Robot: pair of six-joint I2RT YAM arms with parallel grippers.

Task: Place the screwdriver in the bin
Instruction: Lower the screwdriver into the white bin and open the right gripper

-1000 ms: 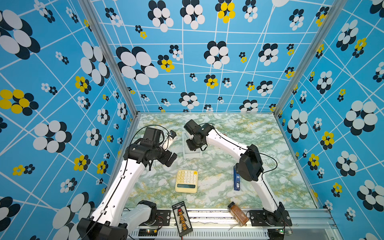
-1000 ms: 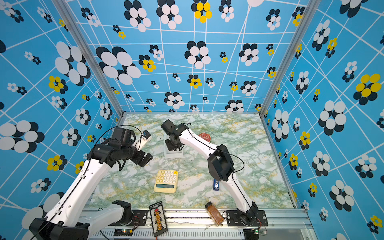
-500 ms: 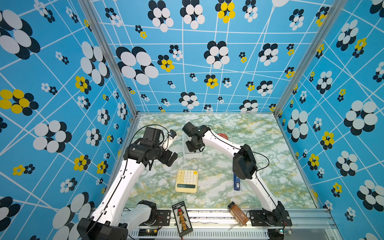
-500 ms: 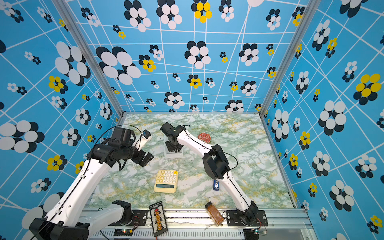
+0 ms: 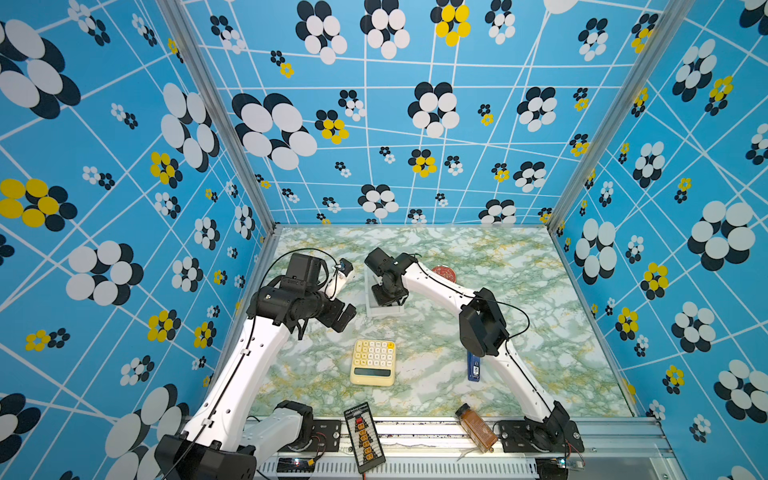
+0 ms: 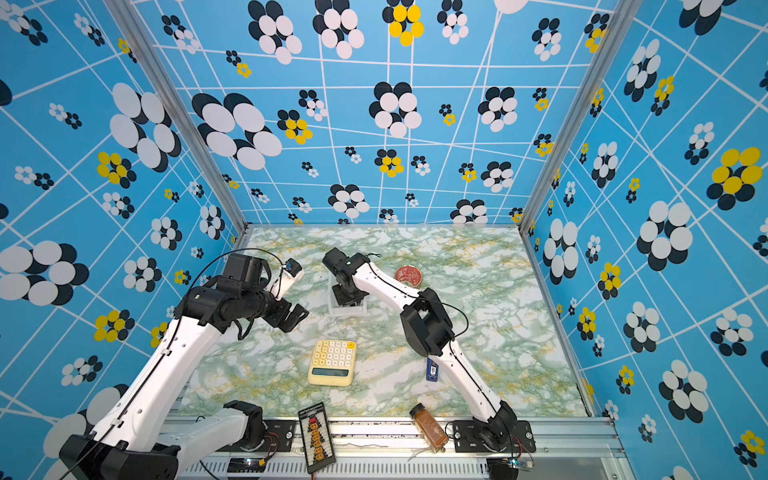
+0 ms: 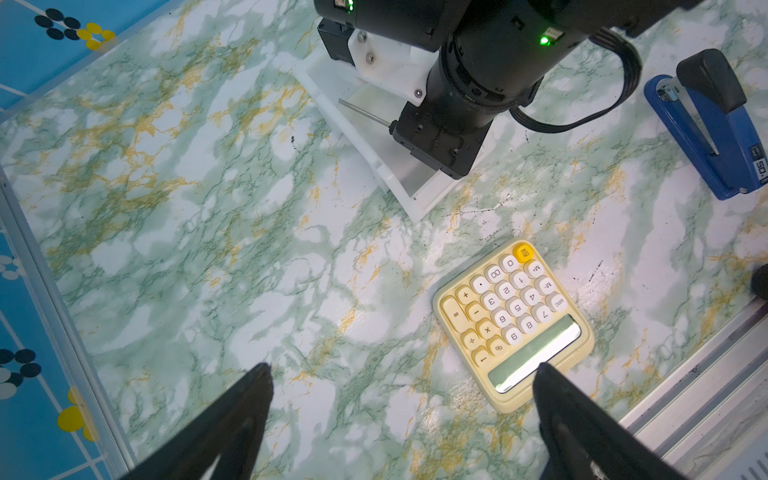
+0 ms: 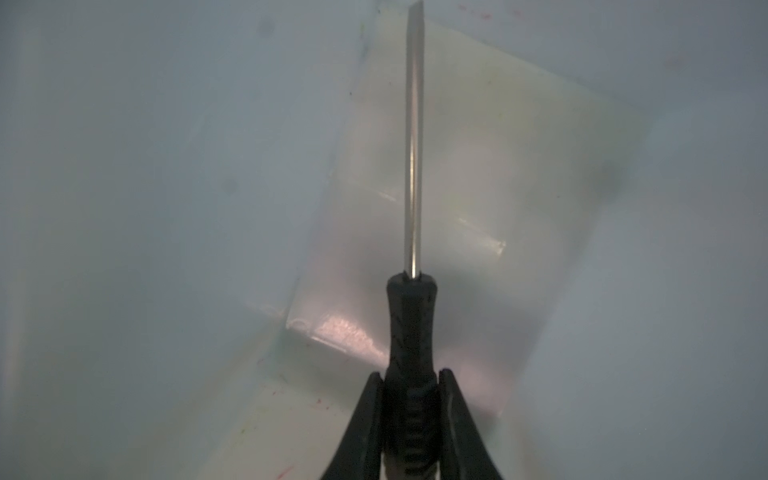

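Note:
The screwdriver (image 8: 409, 324) has a black handle and a thin grey shaft. My right gripper (image 8: 409, 376) is shut on the handle, and the shaft points out over the floor of the bin (image 8: 166, 166). The bin (image 5: 384, 312) (image 6: 347, 312) is a low white tray at the table's middle back, and in both top views the right gripper (image 5: 388, 297) (image 6: 349, 297) reaches down into it. In the left wrist view the shaft (image 7: 363, 112) shows inside the bin's wall (image 7: 357, 145). My left gripper (image 5: 347, 318) (image 7: 402, 370) hovers open and empty to the left of the bin.
A yellow calculator (image 5: 372, 361) lies in front of the bin. A blue stapler (image 5: 473, 368) sits under the right arm. A red-lidded tin (image 5: 444, 272) stands behind that arm. A brown spice bottle (image 5: 476, 428) and a black connector board (image 5: 363, 436) lie at the front rail.
The right arm's elbow has swung left and down, uncovering more of the red tin, while its gripper stayed in the bin with the screwdriver. The left arm has not moved.

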